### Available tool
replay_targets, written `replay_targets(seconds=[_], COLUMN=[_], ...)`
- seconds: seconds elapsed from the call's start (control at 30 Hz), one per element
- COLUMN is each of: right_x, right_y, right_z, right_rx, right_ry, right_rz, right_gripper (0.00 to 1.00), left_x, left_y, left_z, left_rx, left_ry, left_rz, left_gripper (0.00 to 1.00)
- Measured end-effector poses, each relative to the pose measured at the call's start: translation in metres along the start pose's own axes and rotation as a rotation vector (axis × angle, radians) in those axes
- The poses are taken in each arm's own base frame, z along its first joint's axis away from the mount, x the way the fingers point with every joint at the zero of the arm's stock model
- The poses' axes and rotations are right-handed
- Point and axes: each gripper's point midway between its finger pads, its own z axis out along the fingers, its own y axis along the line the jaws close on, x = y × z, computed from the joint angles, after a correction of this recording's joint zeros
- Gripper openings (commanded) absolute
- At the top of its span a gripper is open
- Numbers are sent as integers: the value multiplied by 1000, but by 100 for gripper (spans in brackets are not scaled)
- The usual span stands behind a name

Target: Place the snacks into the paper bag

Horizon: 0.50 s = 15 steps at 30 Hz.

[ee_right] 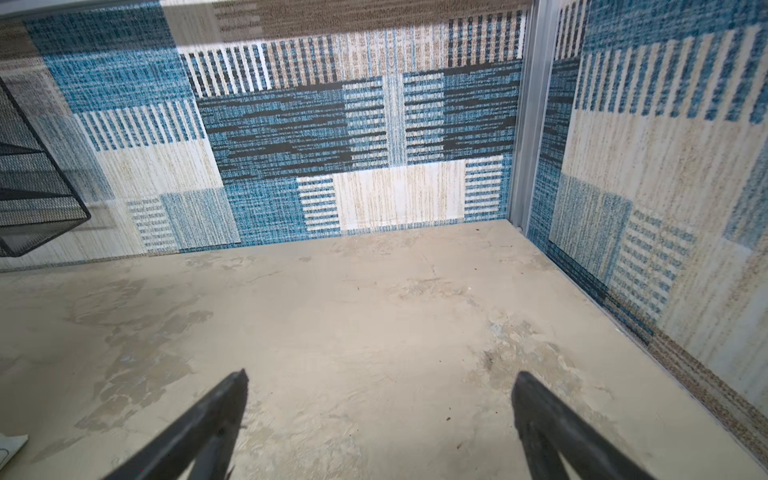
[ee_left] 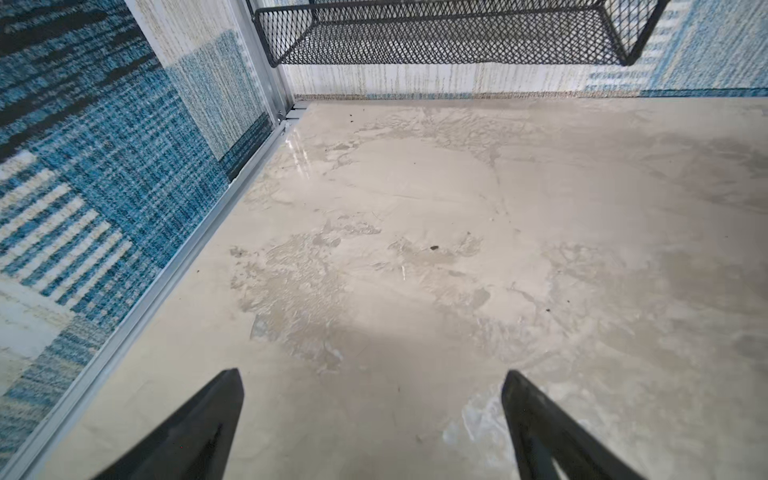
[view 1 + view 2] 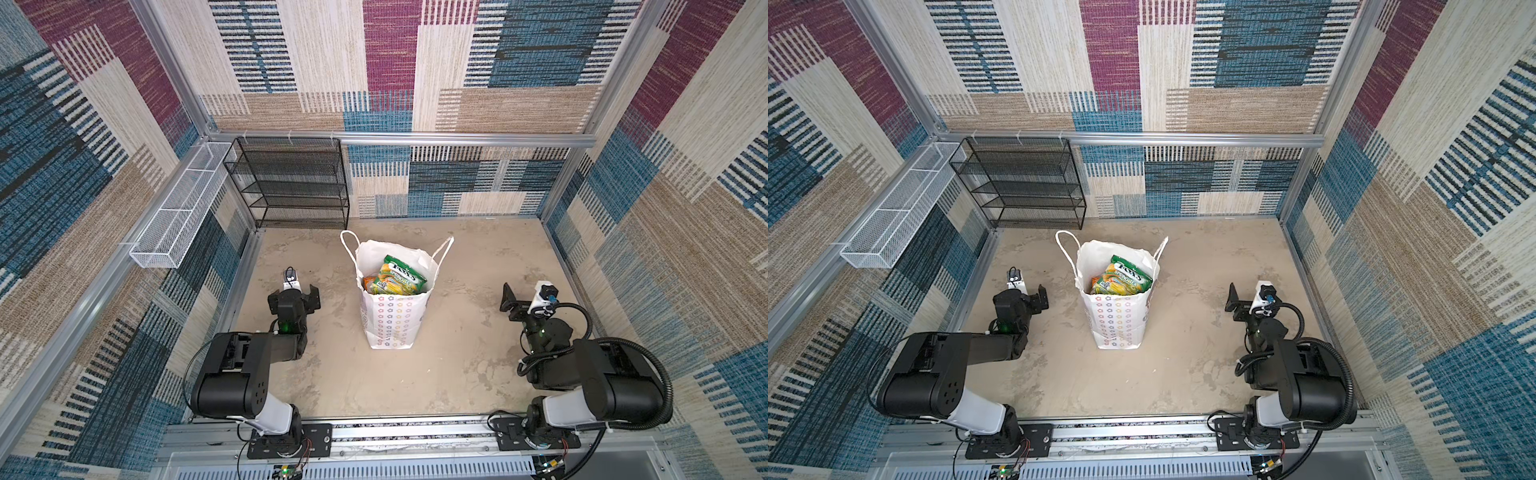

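Bright even light, soft shadows, mild floor glare, edges bent, wrist views soft.

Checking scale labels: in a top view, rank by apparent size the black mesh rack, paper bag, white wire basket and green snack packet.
black mesh rack and paper bag: too close to rank, and the bag is nearer the camera
white wire basket
green snack packet

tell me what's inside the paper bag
Inside the paper bag, a green FOX'S packet lies on top. A yellow-green packet and an orange packet show beside it. Anything deeper is hidden by these packets and the bag's walls.
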Motion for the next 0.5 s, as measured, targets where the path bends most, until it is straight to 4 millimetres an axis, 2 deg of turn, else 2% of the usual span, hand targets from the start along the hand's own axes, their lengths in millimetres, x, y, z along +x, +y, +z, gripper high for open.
replay_targets(seconds=[0.13,0.23,0.3,0.5], right_x=[-6,4,12,21], right_y=[4,22,30,31], right_z=[14,31,31,31], right_rx=[-23,-100,-146,-173], right_ry=[-4,39,66,104], right_rz=[-3,-36,-54,-58], right_gripper=[100,100,100,100], left_x=[0,0,1,1], left_y=[0,-3,-3,-3], left_z=[0,0,-1,-1], left_rx=[2,20,19,21], left_ry=[-4,-4,-2,-3], left_rz=[-1,-1,-1,-3], left_gripper=[100,100,100,100])
